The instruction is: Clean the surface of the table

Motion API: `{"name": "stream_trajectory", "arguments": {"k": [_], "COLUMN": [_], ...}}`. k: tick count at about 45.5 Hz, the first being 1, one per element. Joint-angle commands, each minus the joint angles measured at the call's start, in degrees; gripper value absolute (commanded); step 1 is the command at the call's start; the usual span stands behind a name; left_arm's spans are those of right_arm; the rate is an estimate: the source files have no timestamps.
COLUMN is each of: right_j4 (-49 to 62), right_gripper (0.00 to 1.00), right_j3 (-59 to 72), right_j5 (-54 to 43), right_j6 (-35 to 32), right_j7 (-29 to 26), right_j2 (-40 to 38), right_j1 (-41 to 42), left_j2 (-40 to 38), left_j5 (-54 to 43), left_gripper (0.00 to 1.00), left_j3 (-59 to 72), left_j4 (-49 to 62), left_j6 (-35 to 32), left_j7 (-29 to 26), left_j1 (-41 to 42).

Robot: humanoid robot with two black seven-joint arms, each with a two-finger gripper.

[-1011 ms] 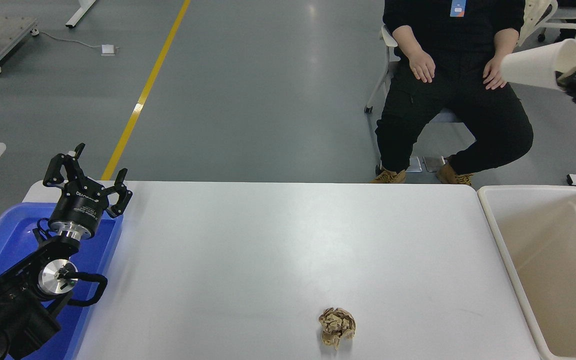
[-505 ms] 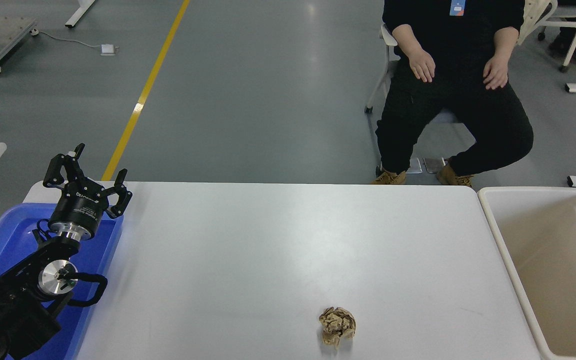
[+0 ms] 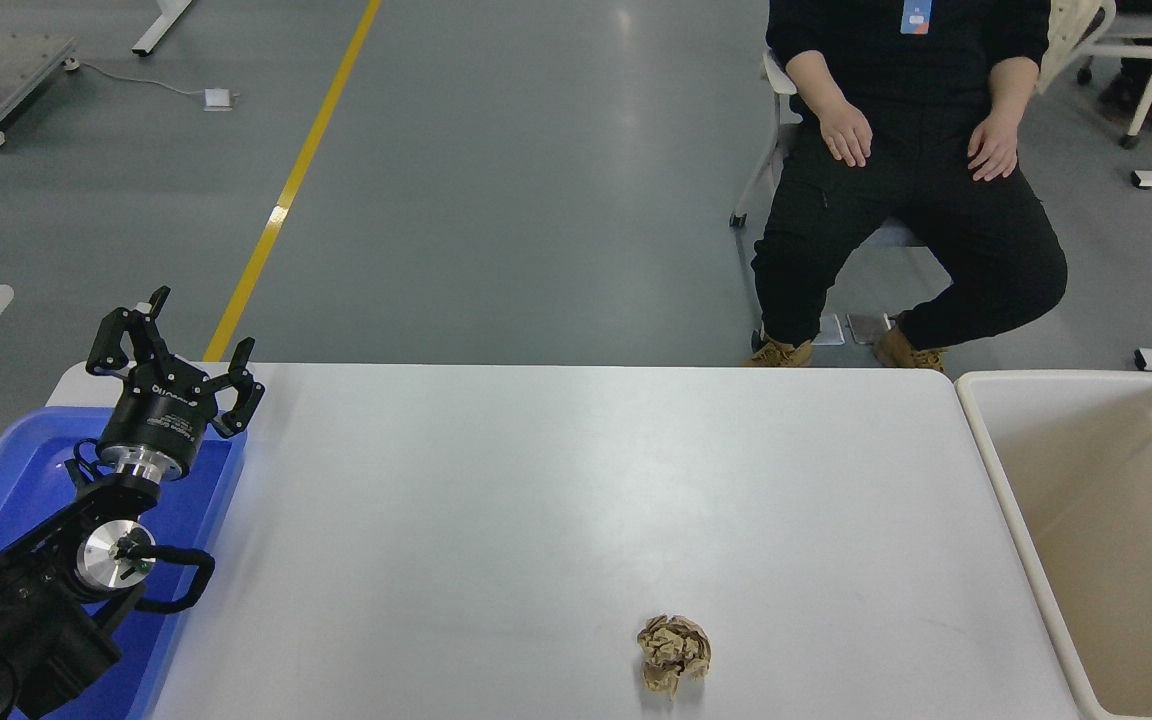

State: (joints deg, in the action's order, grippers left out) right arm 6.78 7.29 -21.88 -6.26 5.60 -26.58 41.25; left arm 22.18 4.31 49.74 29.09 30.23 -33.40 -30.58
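Observation:
The white table surface [image 3: 536,500] fills the middle of the head view. A crumpled brown paper ball [image 3: 674,654] lies on it near the front edge, right of centre. My left gripper [image 3: 173,345] is parked at the lower left above the blue tray, its fingers spread open and empty. My right arm and gripper are out of view.
A blue plastic tray [image 3: 6,470] sits at the table's left end under my left arm. A beige bin [image 3: 1096,530] stands against the table's right end. A person in black sits on a chair [image 3: 911,170] beyond the far right corner, hands on thighs.
One second ago my right gripper held a white paper cup at the upper right edge. Both left the picture by half a second ago and stay gone. The left arm has not moved.

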Motion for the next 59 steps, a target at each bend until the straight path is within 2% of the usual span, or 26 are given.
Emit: {"name": "stream_trajectory", "arguments": {"k": [1,24,25,28,30,39,44,53,59], "right_j4": [-0.1,-0.1,-0.1,-0.28,-0.45,-0.45,-0.54,-4.67,-10.72], "right_gripper": [0.0,0.0,0.05,0.38,0.54,0.78,0.97,0.98,0.98], "right_j3": [0.18,-0.43,-0.43,-0.34,-0.43,-0.52,-0.69,-5.78,-14.74], "right_j5": [0.43,0.52,0.52,0.52,0.52,0.52,0.52,0.52,0.52], "right_j6": [3.27,6.61,7.83,10.82,12.4,13.82,13.82,13.38,12.15], "right_j7": [-1.73,-1.73,-1.73,-1.73,-1.64,-1.55,-1.47,-1.55,-1.64], "right_j2": [5.57,7.15,7.24,7.24,7.15,7.15,7.15,5.4,-2.76], "right_j1": [-4.59,-5.92,-5.92,-6.0,-5.92,-5.92,-5.48,-2.32,4.44], "left_j2": [-0.03,-0.03,0.05,0.05,-0.03,-0.03,0.05,0.05,-0.03], "left_j5": [-0.01,-0.01,-0.01,-0.01,-0.01,-0.01,-0.01,-0.01,-0.01], "left_gripper": [1.0,1.0,1.0,1.0,1.0,1.0,1.0,1.0,1.0], "left_j3": [0.0,0.0,0.0,0.0,0.0,0.0,0.0,0.0,0.0], "left_j4": [0.0,0.0,0.0,0.0,0.0,0.0,0.0,0.0,0.0], "left_j6": [0.0,0.0,0.0,0.0,0.0,0.0,0.0,0.0,0.0], "left_j7": [0.0,0.0,0.0,0.0,0.0,0.0,0.0,0.0,0.0], "left_j1": [0.0,0.0,0.0,0.0,0.0,0.0,0.0,0.0,0.0]}}
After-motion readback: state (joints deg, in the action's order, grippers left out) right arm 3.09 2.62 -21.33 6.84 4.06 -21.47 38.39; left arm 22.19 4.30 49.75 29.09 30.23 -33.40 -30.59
